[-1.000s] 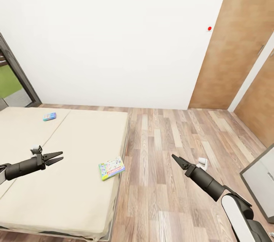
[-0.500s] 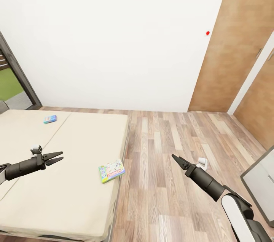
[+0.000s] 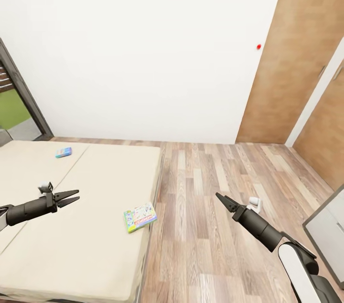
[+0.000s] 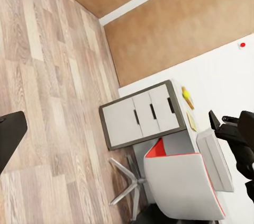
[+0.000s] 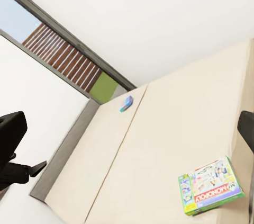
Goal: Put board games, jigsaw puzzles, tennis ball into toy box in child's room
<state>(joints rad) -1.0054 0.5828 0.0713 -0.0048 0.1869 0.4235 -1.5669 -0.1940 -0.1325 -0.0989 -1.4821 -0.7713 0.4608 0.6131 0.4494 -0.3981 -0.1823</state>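
Note:
Two board games lie on the beige bed [image 3: 95, 255]. The green-edged one with a white cover [image 3: 140, 216] is near the bed's right edge, also in the right wrist view [image 5: 211, 186]. The small blue one [image 3: 63, 152] is far back, also in the right wrist view [image 5: 126, 104]. My left gripper [image 3: 76, 196] hovers open over the mattress, left of the green-edged box. My right gripper [image 3: 219, 196] hangs over the wood floor to the bed's right; its fingers [image 5: 10, 131] stand wide apart, open and empty. The left wrist view has the table [image 4: 143, 113] with a light-grey toy box [image 4: 214, 158] on it.
A white wall with a red button [image 3: 258, 47] faces me. Wooden doors [image 3: 296, 55] stand at the right, and a dark-framed window [image 3: 14, 102] at the left. The table's corner [image 3: 325, 226] juts in at the right edge. A red-and-grey chair [image 4: 180, 181] is at the table.
The whole picture has slid down and slightly left, so the camera has moved. Both arms hold the same pose, and the two boxes stay put on the bed.

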